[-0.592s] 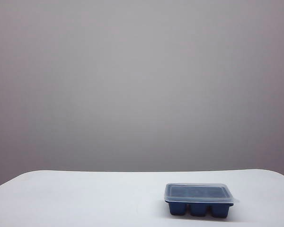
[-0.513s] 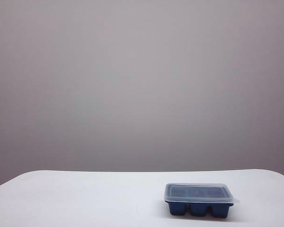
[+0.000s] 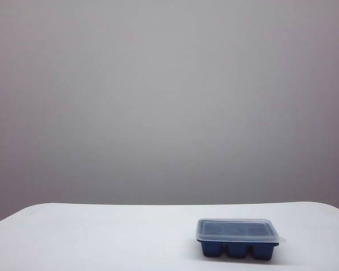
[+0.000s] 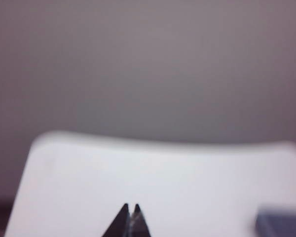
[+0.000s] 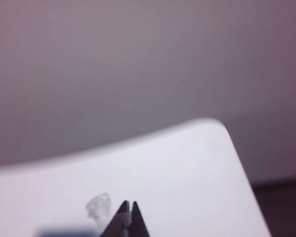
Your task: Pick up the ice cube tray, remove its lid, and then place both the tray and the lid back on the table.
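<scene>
While the left gripper (image 4: 130, 211) and right gripper (image 5: 129, 207) both wait pressed together and empty, nothing looks begun: the ice cube tray (image 3: 237, 248), lid (image 3: 237, 230) on, sits on the table (image 3: 101, 237) ahead of them, nearer the right one, needing an opened reach.

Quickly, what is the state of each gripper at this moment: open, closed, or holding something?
Left gripper: closed, holding nothing, above the table.
Right gripper: closed, holding nothing, above the table.

Left claw (image 4: 131, 213), right claw (image 5: 129, 209) closed
</scene>
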Controlling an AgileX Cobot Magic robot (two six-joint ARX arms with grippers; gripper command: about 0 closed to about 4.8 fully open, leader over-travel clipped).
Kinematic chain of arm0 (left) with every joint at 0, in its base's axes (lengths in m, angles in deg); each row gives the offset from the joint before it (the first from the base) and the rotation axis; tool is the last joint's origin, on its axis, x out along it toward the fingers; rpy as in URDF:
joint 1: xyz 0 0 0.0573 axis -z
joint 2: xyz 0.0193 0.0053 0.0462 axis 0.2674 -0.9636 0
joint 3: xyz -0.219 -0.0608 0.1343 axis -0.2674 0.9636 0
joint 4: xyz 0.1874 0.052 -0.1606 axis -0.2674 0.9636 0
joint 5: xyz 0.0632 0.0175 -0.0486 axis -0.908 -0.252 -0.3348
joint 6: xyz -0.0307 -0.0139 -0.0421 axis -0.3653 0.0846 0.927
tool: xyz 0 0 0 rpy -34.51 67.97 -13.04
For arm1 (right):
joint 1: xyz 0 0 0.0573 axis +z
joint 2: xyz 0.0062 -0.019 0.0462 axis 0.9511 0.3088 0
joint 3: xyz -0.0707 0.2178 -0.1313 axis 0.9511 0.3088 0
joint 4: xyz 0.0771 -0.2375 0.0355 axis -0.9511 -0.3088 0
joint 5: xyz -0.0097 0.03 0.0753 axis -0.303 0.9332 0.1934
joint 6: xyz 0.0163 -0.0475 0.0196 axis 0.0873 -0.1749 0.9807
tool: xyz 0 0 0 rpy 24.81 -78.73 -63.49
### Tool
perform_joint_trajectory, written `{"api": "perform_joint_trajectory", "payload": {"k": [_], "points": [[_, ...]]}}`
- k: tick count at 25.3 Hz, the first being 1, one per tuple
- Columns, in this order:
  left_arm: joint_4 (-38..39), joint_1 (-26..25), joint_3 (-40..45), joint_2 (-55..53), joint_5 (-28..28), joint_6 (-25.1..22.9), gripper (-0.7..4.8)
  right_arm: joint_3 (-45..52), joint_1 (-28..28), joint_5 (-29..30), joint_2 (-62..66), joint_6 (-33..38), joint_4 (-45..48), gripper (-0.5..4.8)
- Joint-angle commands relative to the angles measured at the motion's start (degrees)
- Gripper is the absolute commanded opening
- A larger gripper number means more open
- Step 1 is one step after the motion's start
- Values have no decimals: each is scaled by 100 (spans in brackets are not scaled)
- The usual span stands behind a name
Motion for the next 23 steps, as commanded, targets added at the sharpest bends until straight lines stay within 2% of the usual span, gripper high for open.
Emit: {"api": "perform_joint_trajectory", "payload": {"k": [1,3,8,9,10,13,15,17,20,23], "points": [[-219,-4,-459,-2,-197,122,-5,-81,-4,-87,4,409,850,-2],[-223,-2,-828,-133,-393,127,-5,-391,-4,-433,74,415,855,-2],[-238,-2,-1414,-741,-402,-74,-5,-960,-4,-549,623,411,857,-2],[-258,-2,-1515,-890,-356,-256,-5,-1113,-7,-557,828,398,857,-2],[-282,-2,-1731,-1213,-55,-815,-5,-1377,-7,-619,1185,391,857,-2],[-267,0,-2057,-1692,461,-1596,-5,-1797,-7,-649,1788,175,870,-2],[-269,-2,-2271,-1996,540,-1773,-5,-2070,-7,-621,2186,-35,863,-2],[-264,0,-2459,-2249,562,-1770,-5,-2312,-9,-470,2570,-55,852,-1],[-295,0,-2830,-2940,938,-1945,-5,-2885,-92,190,3377,-31,446,-1],[-334,0,-2948,-3316,1054,-1961,-5,-3104,-214,662,3923,-33,378,-1]]}}
